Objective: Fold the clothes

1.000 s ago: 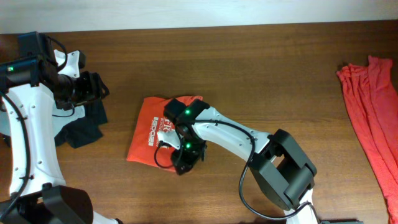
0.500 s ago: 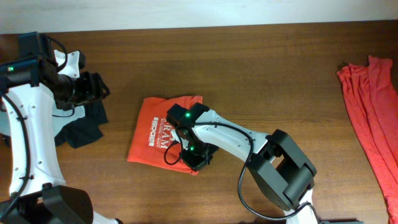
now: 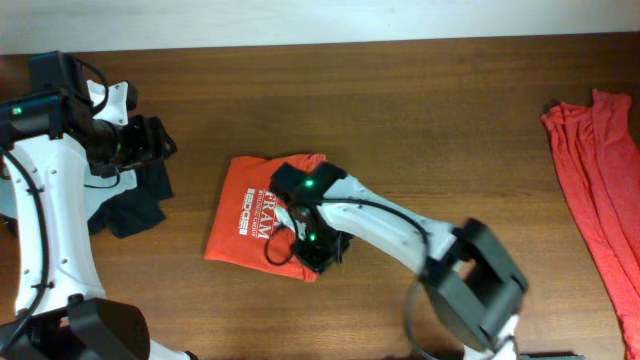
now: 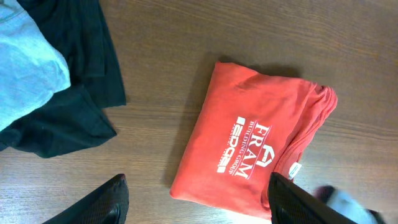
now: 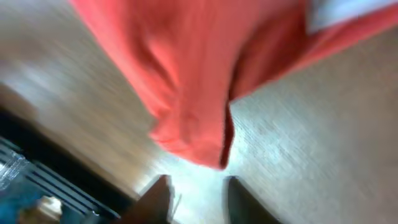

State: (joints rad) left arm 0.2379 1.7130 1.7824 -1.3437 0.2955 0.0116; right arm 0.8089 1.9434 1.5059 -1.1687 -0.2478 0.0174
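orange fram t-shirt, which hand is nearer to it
Right. The right hand is at the T-shirt, by its tag corner; the left hand is apart, by the dark garments.

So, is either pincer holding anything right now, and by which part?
Nothing looks held. The left pincer is open and empty; the right pincer is closing at a corner of the T-shirt, though its view is blurred.

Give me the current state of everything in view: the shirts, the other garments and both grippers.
Orange-red cotton T-shirt with white lettering: folded flat, print facing up.
Dark navy garments: crumpled in a heap.
Pale grey-blue tee: lying on the navy heap, mostly out of frame.
Red cloth: unfolded, bunched lengthwise at far right.
Left gripper: open, empty.
Right gripper: closing, looks empty at the T-shirt's corner; view blurred.
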